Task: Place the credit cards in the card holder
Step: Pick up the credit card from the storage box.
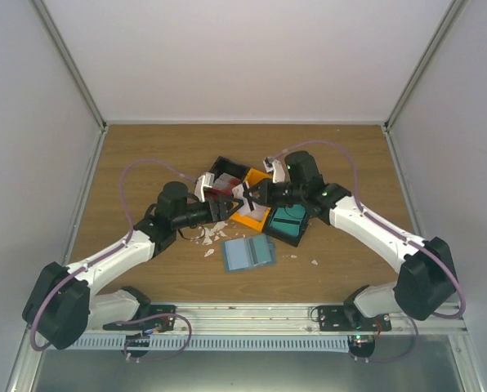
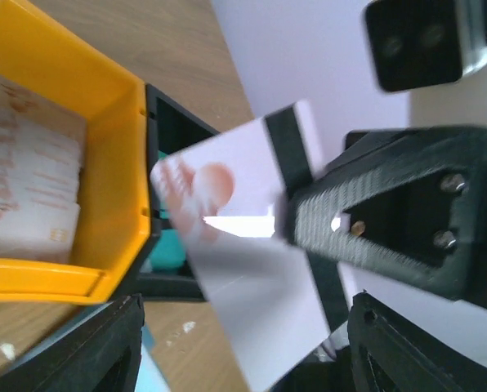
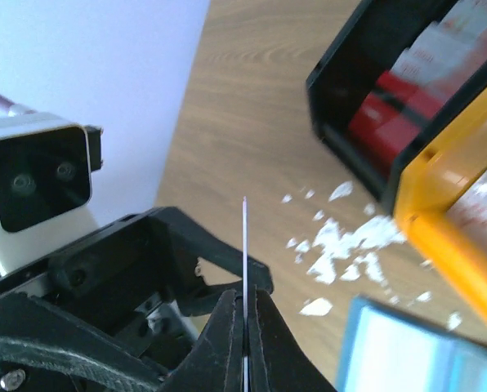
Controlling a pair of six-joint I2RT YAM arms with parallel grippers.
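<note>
Top: right gripper and left gripper sit nose to nose over the orange bin. Card holder lies open nearer the bases, apart from both.
Left wrist: right pinches a credit card near its dark stripe. Left's fingers are spread either side of it.
Right wrist: card edge-on, thin grip. A skewed left close could likely twist it free into the scraps or the bins.

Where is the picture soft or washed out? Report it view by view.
Left wrist: glare whitens the middle of the card; the left fingers at the bottom are blurred. Right wrist: the card holder in the corner is soft. Top: even light, no glare.
</note>
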